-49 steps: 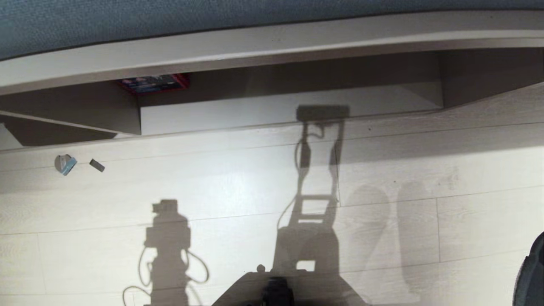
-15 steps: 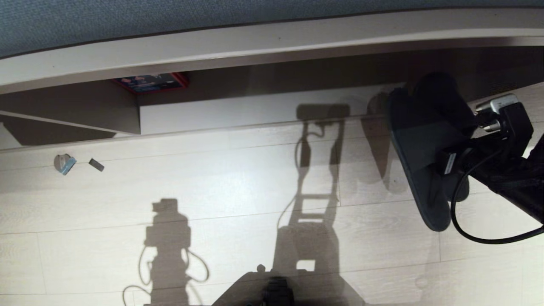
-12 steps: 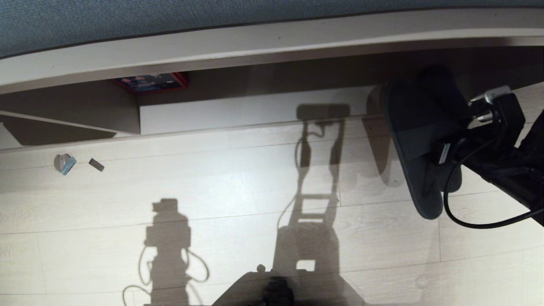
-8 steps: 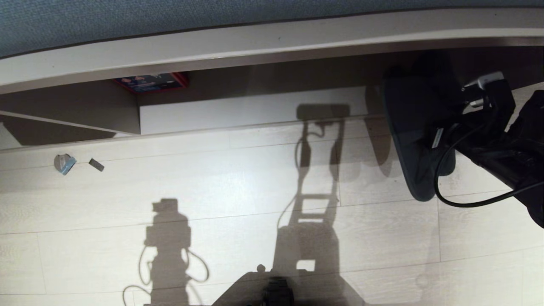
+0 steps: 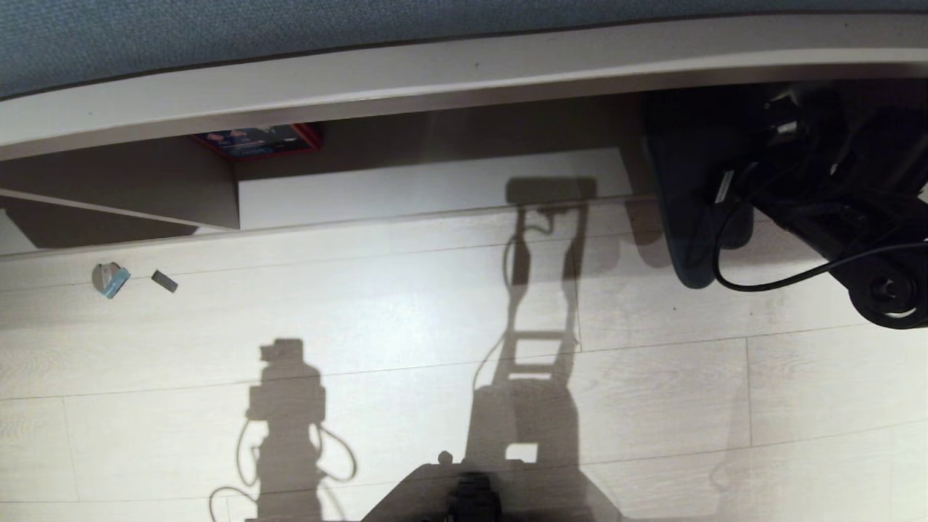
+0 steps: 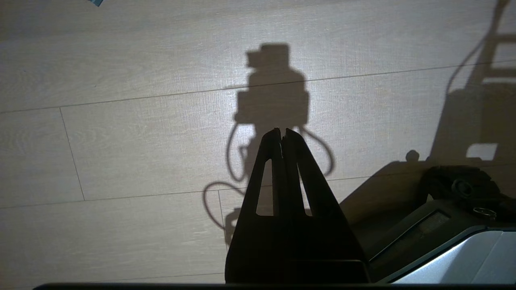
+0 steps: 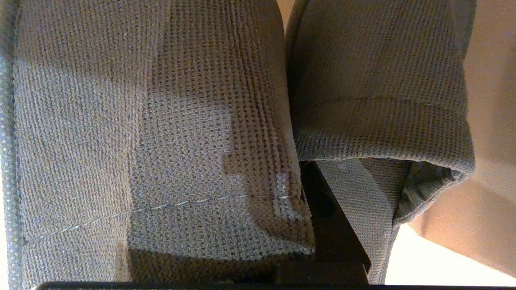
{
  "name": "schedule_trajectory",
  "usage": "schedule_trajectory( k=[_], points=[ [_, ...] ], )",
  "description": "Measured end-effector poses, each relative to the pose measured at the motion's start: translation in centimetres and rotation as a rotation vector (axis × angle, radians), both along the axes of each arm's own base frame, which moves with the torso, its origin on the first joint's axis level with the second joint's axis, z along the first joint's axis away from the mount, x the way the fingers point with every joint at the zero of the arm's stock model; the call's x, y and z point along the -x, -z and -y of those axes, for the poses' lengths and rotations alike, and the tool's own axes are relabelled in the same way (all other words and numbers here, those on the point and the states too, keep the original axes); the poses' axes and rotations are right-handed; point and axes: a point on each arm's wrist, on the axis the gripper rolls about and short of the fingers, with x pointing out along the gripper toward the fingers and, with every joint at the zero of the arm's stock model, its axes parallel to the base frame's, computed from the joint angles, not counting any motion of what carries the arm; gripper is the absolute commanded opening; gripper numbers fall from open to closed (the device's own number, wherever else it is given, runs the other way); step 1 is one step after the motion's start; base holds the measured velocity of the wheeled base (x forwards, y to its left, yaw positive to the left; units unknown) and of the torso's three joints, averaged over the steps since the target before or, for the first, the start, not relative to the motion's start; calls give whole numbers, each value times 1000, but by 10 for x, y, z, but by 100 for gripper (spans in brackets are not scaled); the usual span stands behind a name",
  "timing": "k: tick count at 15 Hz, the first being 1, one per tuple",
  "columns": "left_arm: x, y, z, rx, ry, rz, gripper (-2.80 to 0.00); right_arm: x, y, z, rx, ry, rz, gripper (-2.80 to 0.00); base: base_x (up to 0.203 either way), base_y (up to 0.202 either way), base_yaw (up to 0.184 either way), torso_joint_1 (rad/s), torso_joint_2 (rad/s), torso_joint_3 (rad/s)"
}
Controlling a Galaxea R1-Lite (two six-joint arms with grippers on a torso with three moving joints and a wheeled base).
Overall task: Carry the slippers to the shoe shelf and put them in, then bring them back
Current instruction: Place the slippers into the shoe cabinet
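Right gripper [image 5: 725, 196] fingers clenching slippers [image 5: 681, 203], carrying them farther than a second ago, toes now entering shoe shelf [image 5: 435, 181] right bay (placing next). Left gripper [image 6: 282, 135] parked, fingers pressed together.

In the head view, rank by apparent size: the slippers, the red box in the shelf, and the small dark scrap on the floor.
1. The slippers, held up by the right gripper, so nearness to the camera inflates them.
2. The red box, partly hidden under the shelf top.
3. The dark scrap, clearly smallest.
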Motion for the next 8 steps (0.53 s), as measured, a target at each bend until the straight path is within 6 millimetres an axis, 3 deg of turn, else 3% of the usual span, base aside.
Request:
schedule_trajectory(
  k=[8],
  points=[
    [0, 0, 0, -4, 0, 0, -280, -37, -17, 0, 25, -4, 73, -280, 0, 0, 0, 0, 0, 0]
  ],
)
